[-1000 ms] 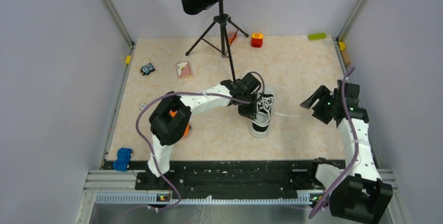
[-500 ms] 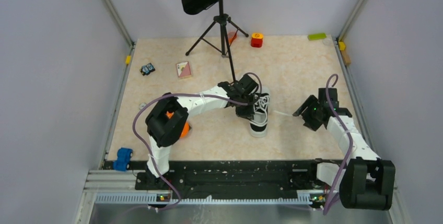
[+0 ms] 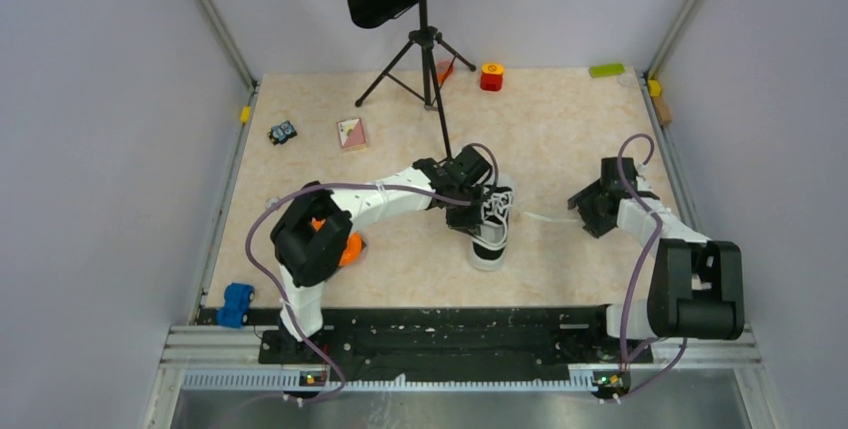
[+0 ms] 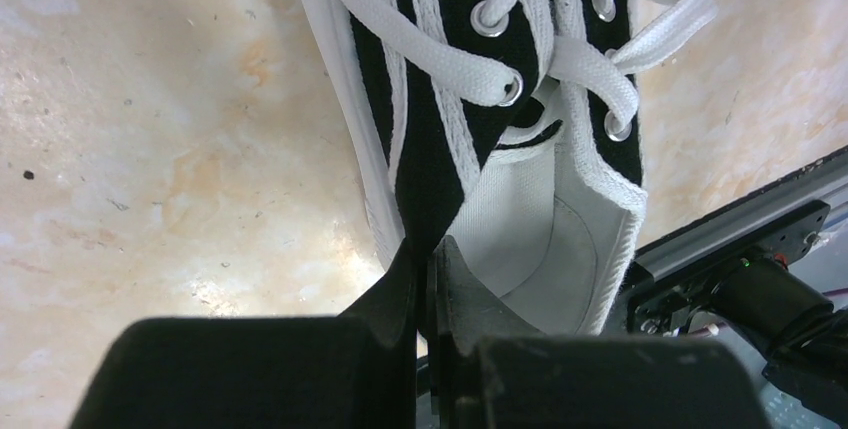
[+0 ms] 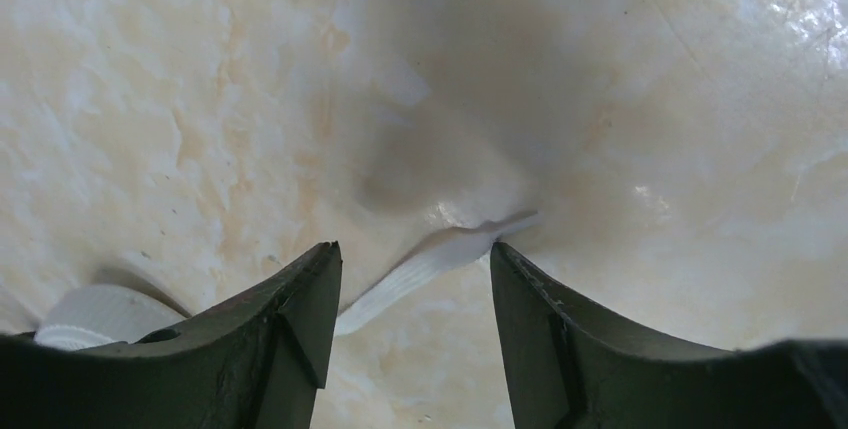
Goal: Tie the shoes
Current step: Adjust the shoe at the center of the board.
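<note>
The black sneaker [image 3: 488, 227] sat mid-table, one side of its collar pinched between the left gripper's [image 4: 428, 274] closed fingers. Its white laces [image 4: 575, 54] criss-crossed just beyond those fingertips. One loose lace end [image 5: 440, 252] trailed away over the table [image 3: 560, 129] and lay in the gap between the right gripper's [image 5: 412, 271] widely spread fingers. A music stand [image 3: 425, 44] stood well behind both grippers.

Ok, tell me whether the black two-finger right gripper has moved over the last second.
Yes. In the top view the right gripper has shifted left, away from the table's right edge, towards the loose white lace end.
</note>
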`<state>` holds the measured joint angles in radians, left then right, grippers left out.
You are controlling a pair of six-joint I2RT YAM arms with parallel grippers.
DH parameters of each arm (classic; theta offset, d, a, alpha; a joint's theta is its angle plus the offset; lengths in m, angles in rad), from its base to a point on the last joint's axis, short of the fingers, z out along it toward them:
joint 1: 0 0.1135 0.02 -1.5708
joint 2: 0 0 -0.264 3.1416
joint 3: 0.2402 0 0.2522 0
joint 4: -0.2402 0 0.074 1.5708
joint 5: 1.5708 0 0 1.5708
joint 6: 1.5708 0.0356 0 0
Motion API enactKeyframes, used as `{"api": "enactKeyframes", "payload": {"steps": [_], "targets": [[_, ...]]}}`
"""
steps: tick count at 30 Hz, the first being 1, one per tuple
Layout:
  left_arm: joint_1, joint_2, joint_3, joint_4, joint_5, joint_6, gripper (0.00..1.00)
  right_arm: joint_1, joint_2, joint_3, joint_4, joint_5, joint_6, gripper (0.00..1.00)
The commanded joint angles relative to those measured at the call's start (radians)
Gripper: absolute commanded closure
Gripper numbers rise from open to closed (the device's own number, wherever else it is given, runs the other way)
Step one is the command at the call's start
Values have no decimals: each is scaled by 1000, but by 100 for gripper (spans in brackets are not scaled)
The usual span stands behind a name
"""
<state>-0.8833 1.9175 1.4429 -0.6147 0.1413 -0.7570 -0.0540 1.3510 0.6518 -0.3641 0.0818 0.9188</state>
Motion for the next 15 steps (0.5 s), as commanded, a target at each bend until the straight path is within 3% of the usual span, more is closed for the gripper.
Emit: {"api": "enactKeyframes", "payload": {"steps": [1, 11, 14, 15], "targets": [[-9, -112, -47, 39, 30, -11, 100, 6, 45, 31, 66, 54, 35, 45], [-26, -94, 1, 30, 153, -14, 100, 6, 79, 94, 71, 71, 25, 99], [-24, -104, -26, 48, 168, -33, 100, 5, 82, 113, 80, 40, -13, 100], [-23, -106, -29, 45, 162, -26, 94, 6, 81, 119, 84, 20, -30, 100]]}}
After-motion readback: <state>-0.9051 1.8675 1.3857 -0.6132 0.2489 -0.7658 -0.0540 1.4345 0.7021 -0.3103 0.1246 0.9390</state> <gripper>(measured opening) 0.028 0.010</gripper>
